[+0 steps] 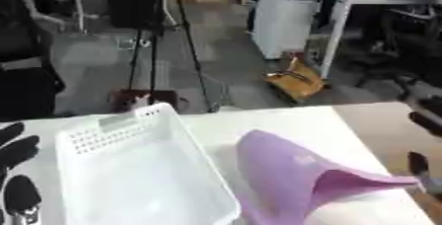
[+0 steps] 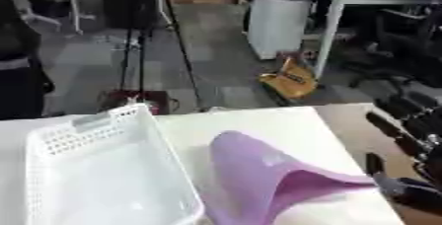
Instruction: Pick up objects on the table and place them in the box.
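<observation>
A white plastic basket with perforated walls stands on the white table at the left, and it looks empty inside. A purple cloth lies right of it. One corner of the cloth is lifted and stretched to the right, where my right hand is open beside it at the table's right edge. My left hand rests open at the lower left, beside the basket's left wall, with its fingers pointing up.
The table's far edge runs just behind the basket. Beyond it on the floor are a black tripod, a white bin and a brown object. A wooden surface adjoins the table at the right.
</observation>
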